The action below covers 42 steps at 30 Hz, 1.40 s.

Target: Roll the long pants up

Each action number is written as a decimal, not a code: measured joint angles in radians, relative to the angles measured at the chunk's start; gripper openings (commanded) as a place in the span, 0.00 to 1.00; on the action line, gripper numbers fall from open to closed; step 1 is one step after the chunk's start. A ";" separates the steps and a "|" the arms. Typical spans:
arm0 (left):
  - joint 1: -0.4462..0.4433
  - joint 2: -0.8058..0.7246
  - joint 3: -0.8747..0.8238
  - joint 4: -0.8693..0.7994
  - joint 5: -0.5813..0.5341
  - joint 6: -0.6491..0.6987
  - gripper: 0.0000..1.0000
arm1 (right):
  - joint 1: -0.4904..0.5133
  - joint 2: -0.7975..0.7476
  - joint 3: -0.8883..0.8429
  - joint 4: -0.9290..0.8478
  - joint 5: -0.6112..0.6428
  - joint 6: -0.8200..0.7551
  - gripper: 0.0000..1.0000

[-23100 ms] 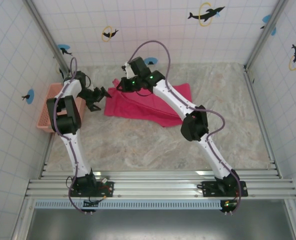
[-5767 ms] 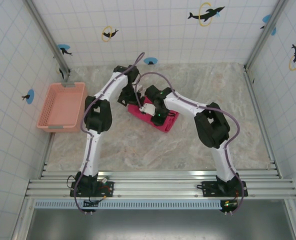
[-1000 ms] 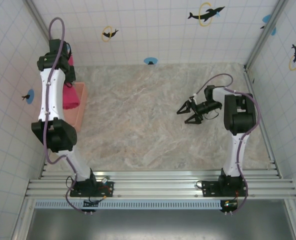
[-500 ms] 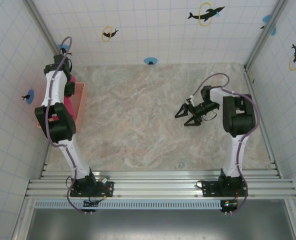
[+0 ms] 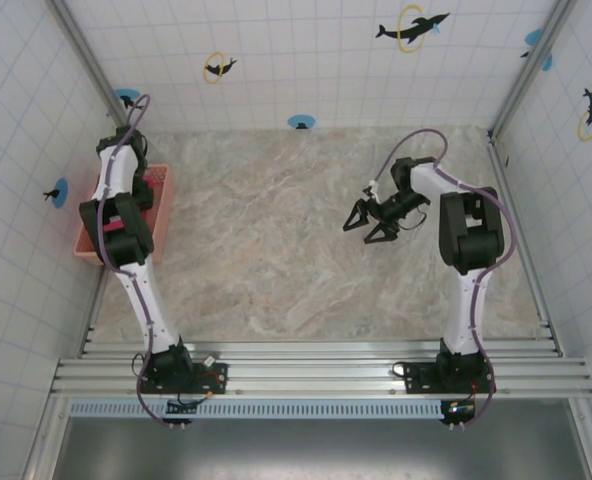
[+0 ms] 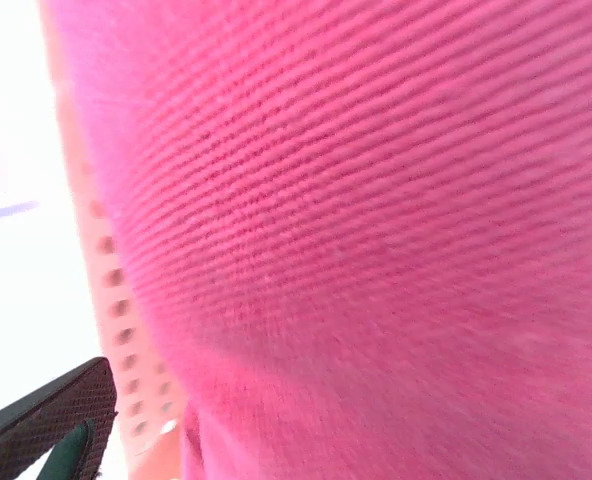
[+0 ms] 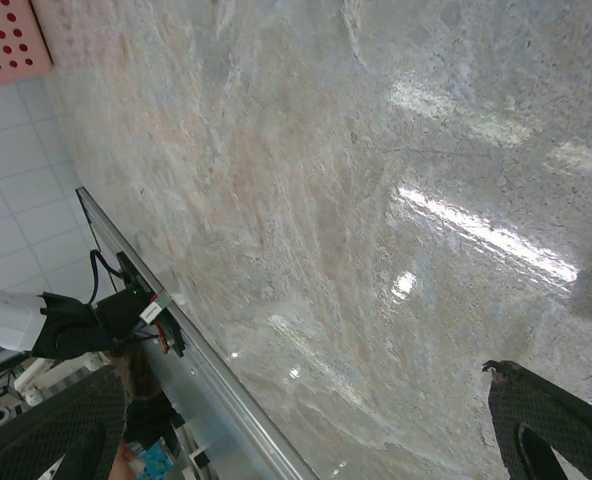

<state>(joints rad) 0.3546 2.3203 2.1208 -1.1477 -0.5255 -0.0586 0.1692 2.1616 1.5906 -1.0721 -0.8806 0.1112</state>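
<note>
The pants [image 6: 376,220], which lay as a rolled bundle mid-tabletop between both arms some seconds ago, are now off the tabletop [image 5: 276,260] and in the basket [image 5: 86,238] at the far left, by the wall. In the last half second the left arm [image 5: 128,238] has folded lower over the basket, covering more of the pants, and the right arm [image 5: 466,225] has carried its pincer slightly farther from its base and toward the middle. The left arm rises from its base along the left edge, bends at the elbow above the basket's near end, runs on to the far end and doubles back down into the basket. The right arm stands almost straight up from its base, then turns at the elbow to point left across the bare marbled surface, well apart from the basket. The left pincer [image 5: 139,192] is down among the cloth: its wrist camera sits right up against ribbed pink fabric, with the basket's lattice wall at the left and one dark finger [image 6: 46,430] at the lower corner, and the pincer has let go. The right pincer [image 5: 358,232] is spread wide and carries nothing, hanging above the tabletop.
</note>
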 measured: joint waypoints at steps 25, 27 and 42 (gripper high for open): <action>-0.024 -1.059 -0.898 0.319 0.316 -0.145 0.97 | -0.124 0.051 0.244 -0.039 0.301 -0.018 0.96; -0.074 -1.129 -1.128 0.505 0.406 -0.142 0.97 | -0.135 0.048 0.270 -0.040 0.325 -0.023 0.96; -0.280 -0.821 -1.520 1.414 0.565 -0.050 0.97 | -0.127 -0.024 0.227 0.080 0.357 -0.041 0.96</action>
<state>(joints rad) 0.0750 1.4998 0.6006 0.2665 0.0391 -0.1089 0.0418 2.1376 1.8172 -0.9924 -0.5232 0.0704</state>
